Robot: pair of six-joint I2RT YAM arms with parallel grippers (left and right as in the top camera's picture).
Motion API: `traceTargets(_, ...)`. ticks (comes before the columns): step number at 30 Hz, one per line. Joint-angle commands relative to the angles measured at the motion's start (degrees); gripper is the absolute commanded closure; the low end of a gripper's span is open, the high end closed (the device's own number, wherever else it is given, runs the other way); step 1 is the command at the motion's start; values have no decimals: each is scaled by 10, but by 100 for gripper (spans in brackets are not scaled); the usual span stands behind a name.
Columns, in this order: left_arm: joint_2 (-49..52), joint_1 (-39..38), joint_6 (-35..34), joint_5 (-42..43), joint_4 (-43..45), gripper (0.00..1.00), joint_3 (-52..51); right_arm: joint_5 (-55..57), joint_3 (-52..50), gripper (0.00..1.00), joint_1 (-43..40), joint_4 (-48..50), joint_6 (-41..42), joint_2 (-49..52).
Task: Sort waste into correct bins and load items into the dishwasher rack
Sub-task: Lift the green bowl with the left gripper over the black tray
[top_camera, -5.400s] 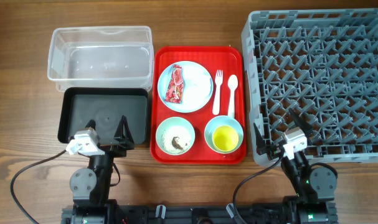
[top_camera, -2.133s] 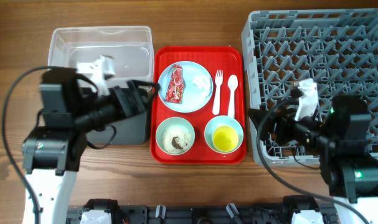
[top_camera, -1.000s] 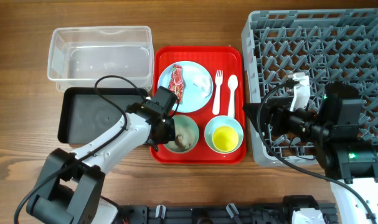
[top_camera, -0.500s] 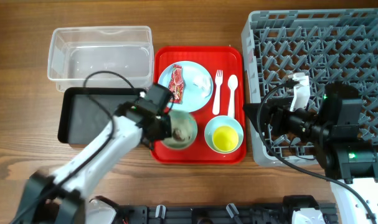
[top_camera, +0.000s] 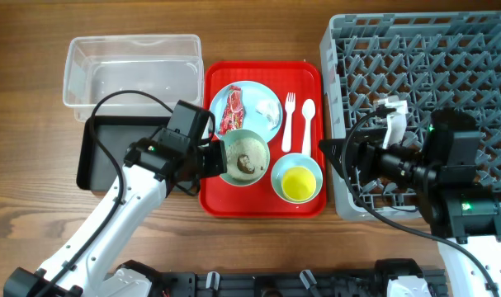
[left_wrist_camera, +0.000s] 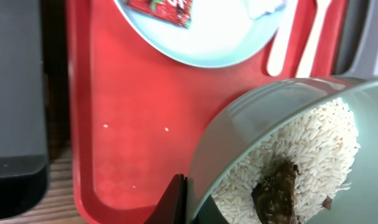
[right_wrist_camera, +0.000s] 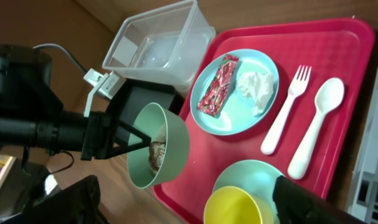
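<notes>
My left gripper (top_camera: 217, 158) is shut on the rim of the mint bowl (top_camera: 244, 157) and holds it tilted above the red tray. White rice grains (left_wrist_camera: 313, 146) and a brown scrap (left_wrist_camera: 276, 193) lie inside it. On the light-blue plate (top_camera: 248, 130) rest a red wrapper (top_camera: 233, 111) and a white tissue (top_camera: 267, 110). The fork (top_camera: 288, 121) and spoon (top_camera: 307, 124) lie beside the plate. A yellow cup (top_camera: 297, 183) sits in the light-blue bowl (top_camera: 309, 165). My right gripper (top_camera: 337, 157) hangs open and empty at the grey rack's (top_camera: 432, 91) left edge.
The flat red tray (top_camera: 217, 78) lies mid-table. A clear plastic tub (top_camera: 132, 70) stands at the back left, with the shallow black tray (top_camera: 110, 153) just in front of it, under my left arm. Bare wood runs along the table's front.
My left gripper has lifted the mint bowl off the red tray and tilted it partway. The right arm has risen and moved sideways, its fingers slightly closer together.
</notes>
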Motion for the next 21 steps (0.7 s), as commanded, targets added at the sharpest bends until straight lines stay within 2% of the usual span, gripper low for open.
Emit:
traceTargets(1, -12, 1, 14, 36, 3, 96, 15, -8, 12, 13, 27, -4, 5, 2)
traceTargets(6, -19, 1, 16, 36, 2, 96, 29, 51, 12, 13, 63, -13, 15, 3)
traceTargets(13, -30, 1, 31, 35, -14, 96, 49, 55, 12, 13, 66, -10, 15, 5)
traceTargets(18, -30, 2, 31, -19, -50, 96, 49, 58, 12, 13, 66, -10, 15, 9)
traceTargets(21, -32, 14, 28, -11, -61, 96, 49, 68, 12, 13, 66, -12, 15, 10)
